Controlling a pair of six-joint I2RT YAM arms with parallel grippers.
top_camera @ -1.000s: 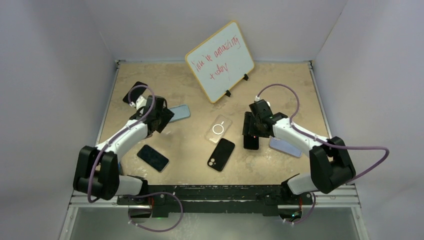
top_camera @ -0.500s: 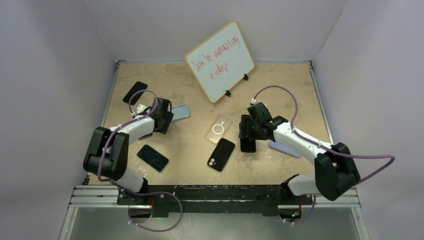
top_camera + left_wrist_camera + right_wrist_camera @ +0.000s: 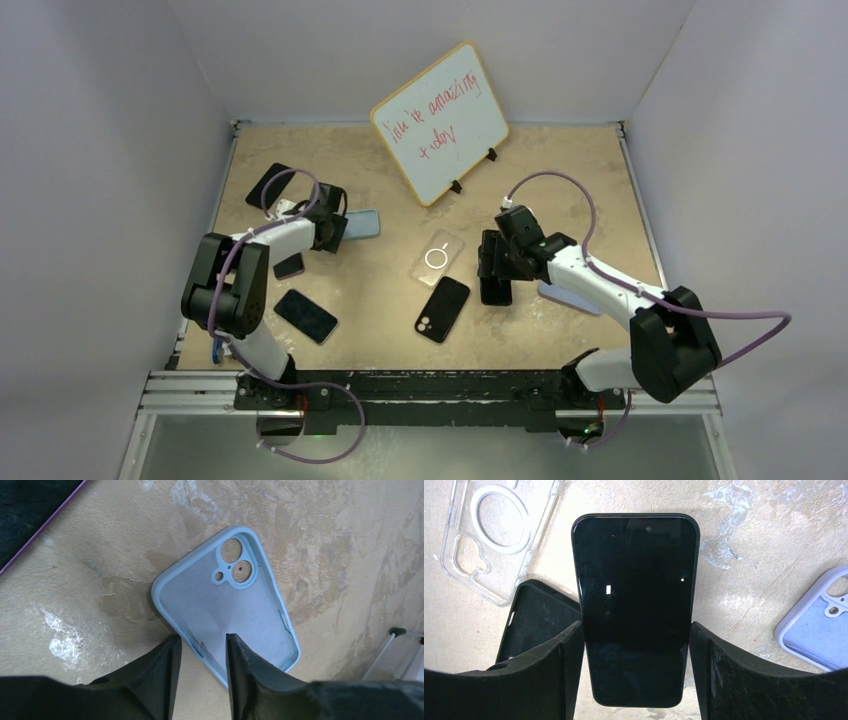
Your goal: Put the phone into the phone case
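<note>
Glossy blk glass phone [image 3: 636, 610], matt blue case [image 3: 227, 605], rough tabletop [image 3: 350, 555].

Your left gripper [image 3: 335, 228] is down at the left end of the light blue case [image 3: 366, 223]. Your right gripper [image 3: 495, 268] sits over the black phone [image 3: 497, 292], with the clear case [image 3: 437, 257] and black case [image 3: 442, 308] just to its left.

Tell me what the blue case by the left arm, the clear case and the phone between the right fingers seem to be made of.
The blue case: probably silicone or soft plastic, matte, with a speckled, felt-like lining. The clear case: transparent plastic, glossy; the table shows through it. The phone: glass front, glossy black, with small bright reflections; its frame material cannot be told.
</note>
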